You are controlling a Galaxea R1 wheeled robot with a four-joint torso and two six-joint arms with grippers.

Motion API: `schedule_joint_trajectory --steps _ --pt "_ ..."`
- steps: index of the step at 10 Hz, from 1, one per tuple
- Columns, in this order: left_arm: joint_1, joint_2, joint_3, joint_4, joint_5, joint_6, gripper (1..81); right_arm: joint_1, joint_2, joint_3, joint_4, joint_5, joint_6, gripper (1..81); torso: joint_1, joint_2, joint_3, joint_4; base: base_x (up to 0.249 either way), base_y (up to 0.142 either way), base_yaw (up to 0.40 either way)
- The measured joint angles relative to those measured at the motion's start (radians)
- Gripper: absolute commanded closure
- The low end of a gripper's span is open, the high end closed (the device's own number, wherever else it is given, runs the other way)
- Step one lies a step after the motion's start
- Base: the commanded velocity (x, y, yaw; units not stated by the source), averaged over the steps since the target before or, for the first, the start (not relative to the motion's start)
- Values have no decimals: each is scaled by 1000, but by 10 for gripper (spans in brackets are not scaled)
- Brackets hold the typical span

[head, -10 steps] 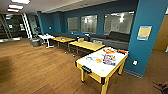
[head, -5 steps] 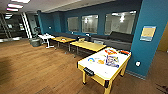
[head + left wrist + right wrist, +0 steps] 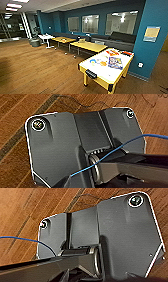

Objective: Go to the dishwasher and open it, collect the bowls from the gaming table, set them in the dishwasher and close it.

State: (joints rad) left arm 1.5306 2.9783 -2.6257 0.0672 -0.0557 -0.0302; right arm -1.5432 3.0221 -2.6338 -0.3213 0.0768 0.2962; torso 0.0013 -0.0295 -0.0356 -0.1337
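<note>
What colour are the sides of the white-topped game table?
Yellow, seen best in the head view: white-topped game table.

Open floor: broad wooden floor spreads unobstructed ahead and to the left of the robot.
Nearest obstacle: the gaming table stands ahead to the right, its white top carrying several colourful items too blurred to identify.
Right boundary: a teal wall rises just beyond the gaming table.
Further obstacles: yellow tables line up along the far wall, with a dark sofa behind them.
Beneath the wrists: the robot's own dark grey base, with wooden floor around it.
</note>
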Motion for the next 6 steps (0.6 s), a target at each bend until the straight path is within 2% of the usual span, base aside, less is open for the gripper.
schedule_joint_trajectory --steps 6 --pt "0 0 0 0 0 0 10 0 0 0 0 0 0 10 0 0 0 0 137 63 0"
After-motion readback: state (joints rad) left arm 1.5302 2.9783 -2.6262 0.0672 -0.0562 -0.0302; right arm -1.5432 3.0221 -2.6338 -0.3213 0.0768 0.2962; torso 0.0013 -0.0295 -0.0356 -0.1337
